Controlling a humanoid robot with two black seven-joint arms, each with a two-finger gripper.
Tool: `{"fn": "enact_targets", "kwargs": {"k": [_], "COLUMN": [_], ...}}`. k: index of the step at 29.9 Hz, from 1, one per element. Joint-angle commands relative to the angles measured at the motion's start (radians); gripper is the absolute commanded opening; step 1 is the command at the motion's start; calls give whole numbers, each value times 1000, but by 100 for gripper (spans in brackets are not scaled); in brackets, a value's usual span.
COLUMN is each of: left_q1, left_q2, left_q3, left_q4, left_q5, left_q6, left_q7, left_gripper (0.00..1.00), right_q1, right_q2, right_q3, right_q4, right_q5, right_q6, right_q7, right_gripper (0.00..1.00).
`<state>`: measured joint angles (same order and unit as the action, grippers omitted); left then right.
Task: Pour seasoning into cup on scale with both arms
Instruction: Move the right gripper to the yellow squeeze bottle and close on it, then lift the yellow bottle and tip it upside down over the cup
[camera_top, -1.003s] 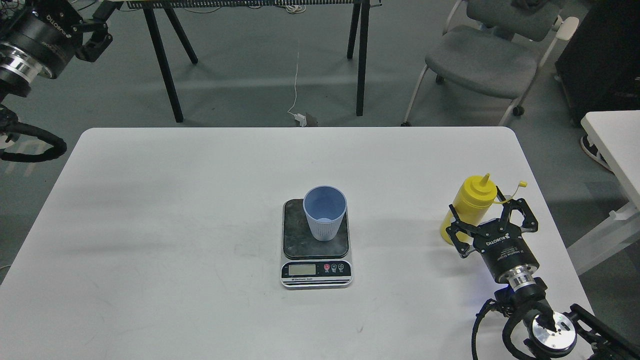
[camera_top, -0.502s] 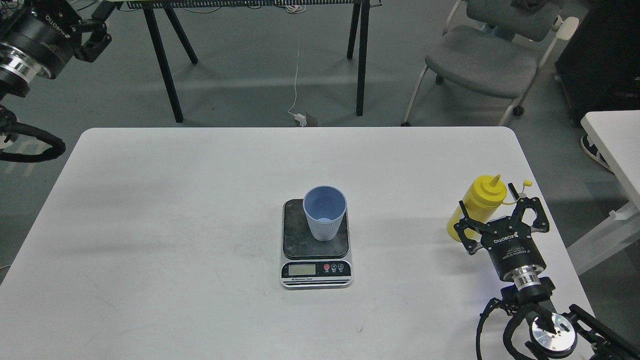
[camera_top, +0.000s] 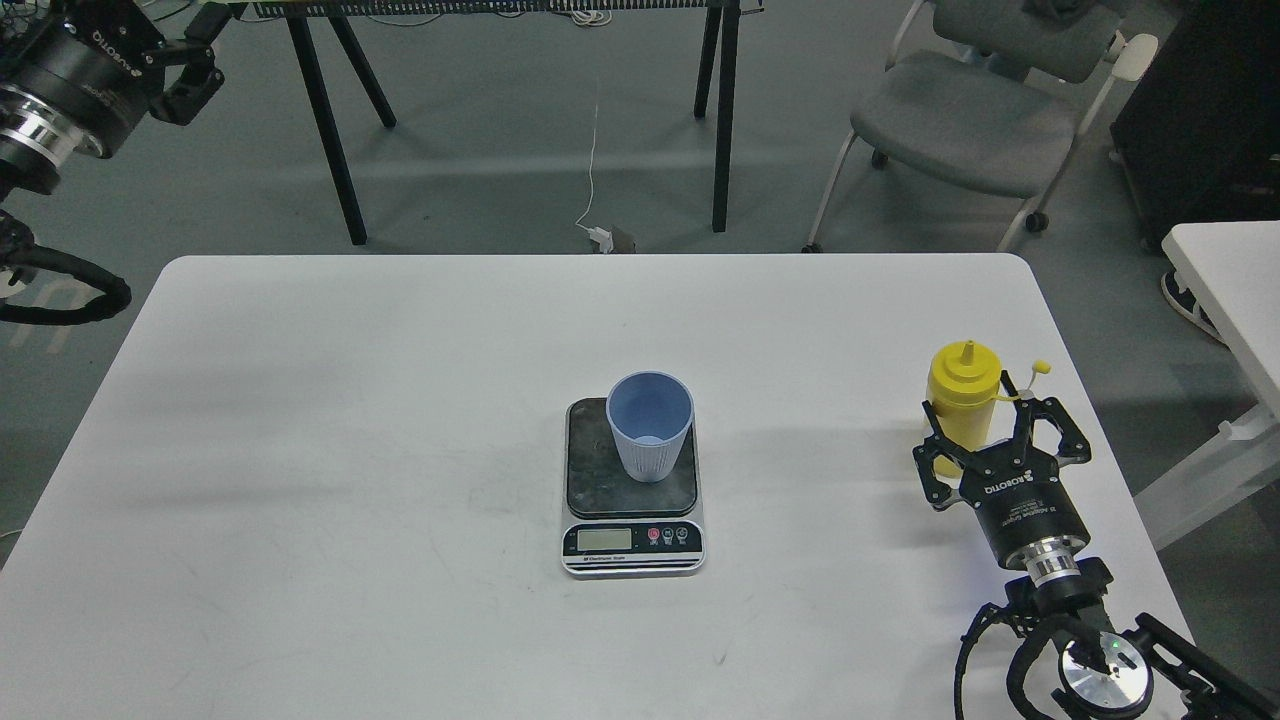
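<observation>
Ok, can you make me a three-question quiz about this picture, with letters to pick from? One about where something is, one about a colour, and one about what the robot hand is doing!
1. Where is the cup?
A. on the scale
B. on the floor
C. on the chair

2. What colour is the seasoning bottle?
A. red
B. yellow
C. green

3. What is the right end effector doing?
A. lying flat on the table, far from everything
B. dipping into the cup
C. fingers spread open around the bottle

Answers:
1. A, the cup stands on the scale's dark platform.
2. B, body and nozzle are both yellow.
3. C, one finger sits on each side of the bottle, not clearly squeezing it.
</observation>
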<state>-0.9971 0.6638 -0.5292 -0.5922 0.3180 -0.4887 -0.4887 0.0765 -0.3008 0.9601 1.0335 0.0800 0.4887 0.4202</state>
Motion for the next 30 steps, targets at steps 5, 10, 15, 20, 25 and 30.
{"fn": "enact_targets", "kwargs": {"k": [5, 10, 15, 20, 25, 30], "left_q1": [0, 0, -1, -1, -1, -1], "left_q2": [0, 0, -1, -1, -1, -3], "left_q3": [0, 2, 0, 0, -3, -6], "left_q4": [0, 0, 0, 0, 0, 0], "left_q5": [1, 1, 1, 0, 0, 0], "left_q6": [0, 0, 0, 0, 0, 0], "left_q7": [0, 0, 0, 0, 0, 0], "left_gripper": [94, 94, 94, 94, 94, 94], "right_q1": [-1, -1, 2, 38, 146, 287], "right_q2": [-3, -3, -3, -26, -147, -237], "right_q3": [-1, -1, -3, -4, -9, -87], "right_q4": [0, 0, 2, 8, 20, 36], "right_q5": [-22, -25, -25, -139, -238, -536], "right_q6": [0, 0, 0, 0, 0, -7], "right_q7": [15, 23, 23, 22, 16, -17], "right_gripper": [64, 62, 59, 58, 58, 57]}}
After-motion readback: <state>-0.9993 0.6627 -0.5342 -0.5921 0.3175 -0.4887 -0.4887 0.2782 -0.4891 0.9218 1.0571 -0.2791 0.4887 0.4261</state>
